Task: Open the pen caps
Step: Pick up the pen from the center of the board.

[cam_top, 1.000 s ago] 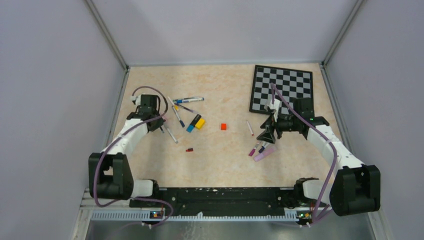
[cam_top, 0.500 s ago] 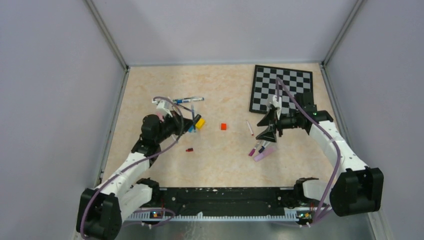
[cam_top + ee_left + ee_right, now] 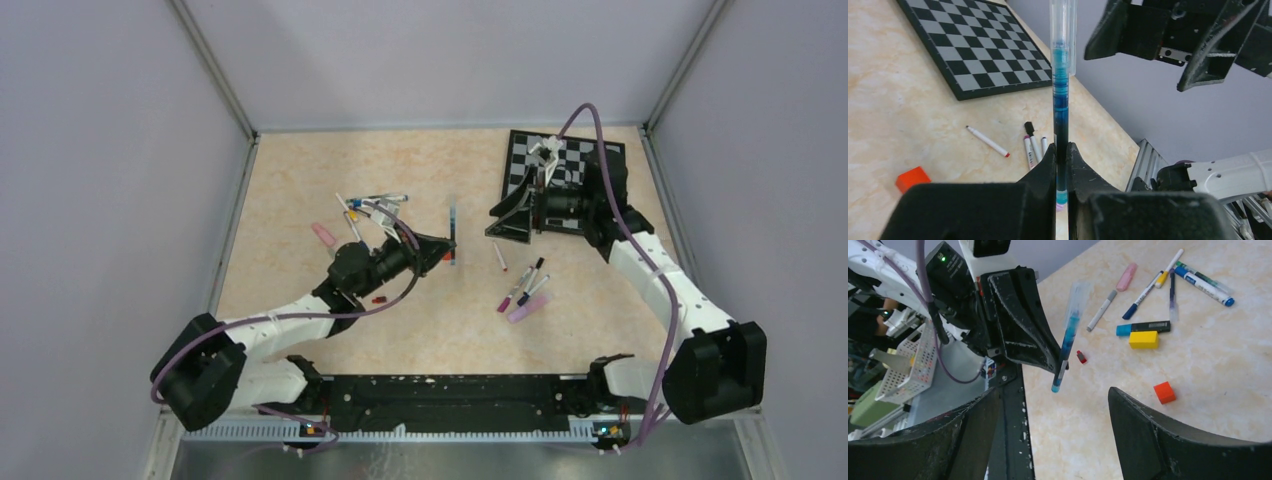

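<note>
From above, the left tool (image 3: 440, 248) pinches a blue pen (image 3: 453, 225), lifted over the table's (image 3: 300, 170) middle. The right tool (image 3: 497, 220), spread wide, sits at the pen's 3 o'clock, not touching. Loose pens (image 3: 365, 210) lie at 10 o'clock, with open room toward 12.

Left wrist: a clear cap (image 3: 1064, 35) tops the pen, and a red cube (image 3: 913, 179) lies at 8 o'clock.

Right wrist: the pen hangs just beyond the spread fingers (image 3: 1173, 440).

left arm (image 3: 290, 318) jaws pinched tight, right arm (image 3: 660, 285) jaws spread wide.
</note>
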Tool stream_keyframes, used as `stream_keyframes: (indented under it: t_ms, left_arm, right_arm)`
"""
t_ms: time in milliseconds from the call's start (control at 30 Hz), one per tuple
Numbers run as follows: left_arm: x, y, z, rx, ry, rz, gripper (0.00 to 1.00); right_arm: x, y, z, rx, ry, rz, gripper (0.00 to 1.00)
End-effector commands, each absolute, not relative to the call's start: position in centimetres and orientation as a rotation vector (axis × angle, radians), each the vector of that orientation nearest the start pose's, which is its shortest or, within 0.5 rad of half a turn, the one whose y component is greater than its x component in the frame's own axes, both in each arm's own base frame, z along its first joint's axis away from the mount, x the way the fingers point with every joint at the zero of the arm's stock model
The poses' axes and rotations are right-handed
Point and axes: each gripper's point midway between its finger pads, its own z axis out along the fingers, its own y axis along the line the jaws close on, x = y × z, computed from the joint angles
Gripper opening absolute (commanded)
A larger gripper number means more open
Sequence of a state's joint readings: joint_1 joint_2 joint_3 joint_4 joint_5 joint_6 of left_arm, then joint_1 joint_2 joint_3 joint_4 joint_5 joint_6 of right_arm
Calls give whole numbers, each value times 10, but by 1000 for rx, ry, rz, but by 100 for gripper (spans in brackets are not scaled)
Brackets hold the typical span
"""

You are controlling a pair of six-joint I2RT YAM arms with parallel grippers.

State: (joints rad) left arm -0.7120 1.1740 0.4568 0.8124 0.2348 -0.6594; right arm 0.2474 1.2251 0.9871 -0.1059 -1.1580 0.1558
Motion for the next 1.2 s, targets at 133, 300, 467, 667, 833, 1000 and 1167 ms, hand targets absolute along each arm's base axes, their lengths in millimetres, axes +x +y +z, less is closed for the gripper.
stream_keyframes:
  t_ms: [133, 300, 467, 667, 833, 1000, 1167]
  left_arm:
    - [251, -323, 285, 149, 1399, -1285, 0]
    - [248, -332, 285, 160, 1406, -1287, 0]
    - [244, -337, 283, 172, 1411, -1295, 0]
    - [239, -341, 282, 188, 1416, -1302, 0]
    - [241, -339, 281, 159, 1421, -1288, 0]
    - [239, -340, 283, 155, 1416, -1292, 0]
    - [237, -342, 284, 160, 1416, -1297, 1]
  right_arm:
    - [257, 255, 282, -698, 1726, 1507, 79]
    - [255, 266, 270, -728, 1746, 1528, 72]
    - [248, 279, 264, -761, 1758, 1562, 64]
    - [250, 284, 271, -728, 1743, 1606, 57]
    - [249, 285, 276, -716, 1731, 1633, 47]
    - [248, 284, 271, -706, 1738, 1632, 17]
    - [245, 283, 269, -727, 1729, 1628, 0]
